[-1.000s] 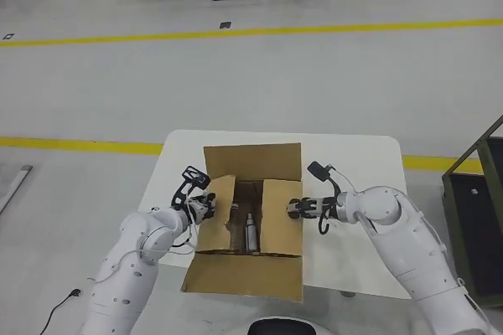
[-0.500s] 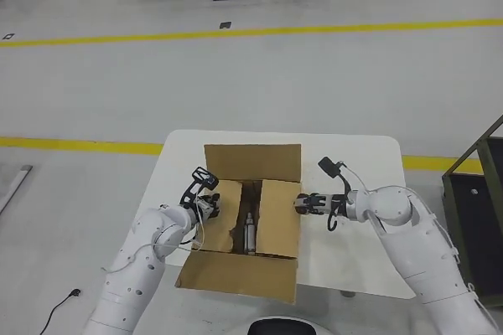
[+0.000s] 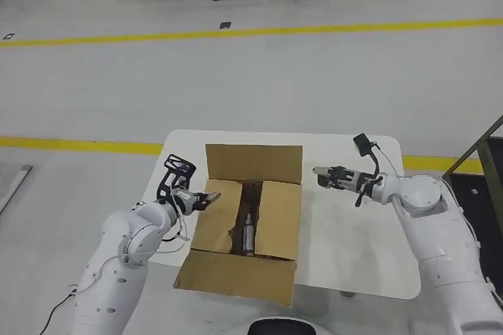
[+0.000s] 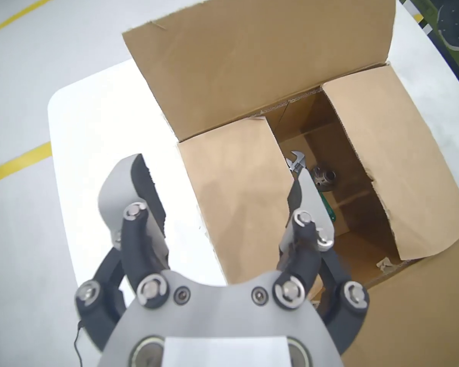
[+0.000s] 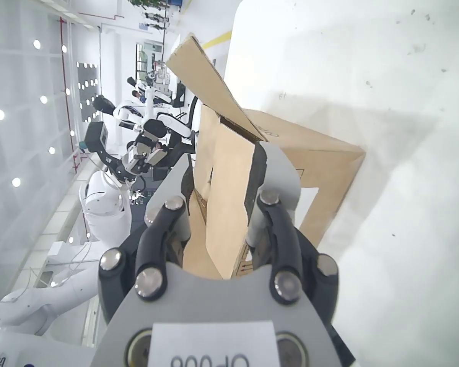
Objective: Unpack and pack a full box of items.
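Grey floor with yellow lines surrounds the white table (image 3: 352,251). An open cardboard box (image 3: 278,219) stands toward the table's left edge, its far flap raised and its two side flaps folded partly inward. A wrench (image 4: 297,162) lies inside. The left gripper (image 3: 206,198) hovers at the left side flap, fingers spread and empty. The right gripper (image 3: 318,172) hangs just beside the box's far right corner, fingers apart, holding nothing.
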Available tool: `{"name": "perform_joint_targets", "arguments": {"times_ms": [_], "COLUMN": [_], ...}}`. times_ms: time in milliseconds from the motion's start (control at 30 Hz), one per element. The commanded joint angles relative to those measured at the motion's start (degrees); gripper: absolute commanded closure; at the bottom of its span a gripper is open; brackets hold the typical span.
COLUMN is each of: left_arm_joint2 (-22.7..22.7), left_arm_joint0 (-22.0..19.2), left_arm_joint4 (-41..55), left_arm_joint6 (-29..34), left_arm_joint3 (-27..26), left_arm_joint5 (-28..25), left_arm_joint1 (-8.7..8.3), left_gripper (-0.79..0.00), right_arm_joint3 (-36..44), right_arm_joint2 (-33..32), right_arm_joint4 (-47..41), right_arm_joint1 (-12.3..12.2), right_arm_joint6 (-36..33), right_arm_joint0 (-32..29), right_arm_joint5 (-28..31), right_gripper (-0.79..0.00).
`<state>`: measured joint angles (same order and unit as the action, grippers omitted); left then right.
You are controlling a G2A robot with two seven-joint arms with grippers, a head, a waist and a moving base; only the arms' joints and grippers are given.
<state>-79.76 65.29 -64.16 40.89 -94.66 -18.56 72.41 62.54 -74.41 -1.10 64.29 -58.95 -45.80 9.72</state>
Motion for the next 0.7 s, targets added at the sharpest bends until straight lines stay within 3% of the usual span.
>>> {"name": "perform_joint_targets", "arguments": {"times_ms": [0, 100, 233, 333, 400, 433, 500, 533, 600, 633, 667], "left_arm_joint2": [-1.0, -1.9, -2.7, -2.7, -2.5, -2.4, -2.1, -2.0, -1.8, -1.7, -1.7], "left_arm_joint0": [0.5, 1.1, 1.6, 1.7, 1.5, 1.5, 1.2, 1.1, 0.8, 0.7, 0.6], "left_arm_joint4": [0.4, 0.8, 0.7, 0.2, 0.0, -0.1, -0.2, -0.3, -0.8, -0.8, -1.0], "left_arm_joint6": [-0.4, -0.9, -1.4, -1.9, -2.1, -2.2, -2.3, -2.4, -2.6, -2.7, -2.8], "left_arm_joint3": [-1.2, -2.4, -2.8, -2.7, -2.7, -2.6, -2.5, -2.4, -2.1, -2.0, -1.8], "left_arm_joint5": [-0.1, -1.3, -2.4, -2.1, -1.7, -1.5, -1.1, -0.9, -0.6, -0.6, -0.4], "left_arm_joint1": [-0.22, -0.52, -0.88, -1.03, -1.09, -1.12, -1.16, -1.18, -1.24, -1.27, -1.31], "left_gripper": [-0.785, -0.785, -0.785, -0.785, -0.785, -0.785, -0.785, -0.785, -0.785, -0.785, -0.785], "right_arm_joint3": [-1.0, -2.5, -4.7, -7.3, -9.2, -10.1, -12.1, -13.1, -15.1, -16.0, -16.9], "right_arm_joint2": [1.6, 4.1, 8.2, 11.5, 13.7, 14.7, 17.2, 18.2, 20.0, 20.8, 21.3], "right_arm_joint4": [1.8, 4.3, 8.6, 9.9, 10.0, 10.1, 10.9, 11.0, 11.2, 11.3, 11.1], "right_arm_joint1": [0.2, 0.6, 1.5, 2.5, 3.3, 3.8, 4.7, 5.2, 6.1, 6.5, 6.9], "right_arm_joint6": [0.1, 0.1, 1.6, 3.1, 3.6, 4.0, 4.8, 5.1, 5.9, 6.3, 6.7], "right_arm_joint0": [1.8, 4.2, 7.2, 9.4, 10.9, 11.7, 13.3, 14.1, 15.6, 16.4, 17.0], "right_arm_joint5": [1.2, 2.1, 2.4, 2.9, 3.6, 3.9, 4.5, 4.7, 5.6, 5.9, 6.4], "right_gripper": [-0.533, -0.696, -0.736, -0.702, -0.619, -0.517, -0.453, -0.369, -0.292, -0.219, -0.034]}}
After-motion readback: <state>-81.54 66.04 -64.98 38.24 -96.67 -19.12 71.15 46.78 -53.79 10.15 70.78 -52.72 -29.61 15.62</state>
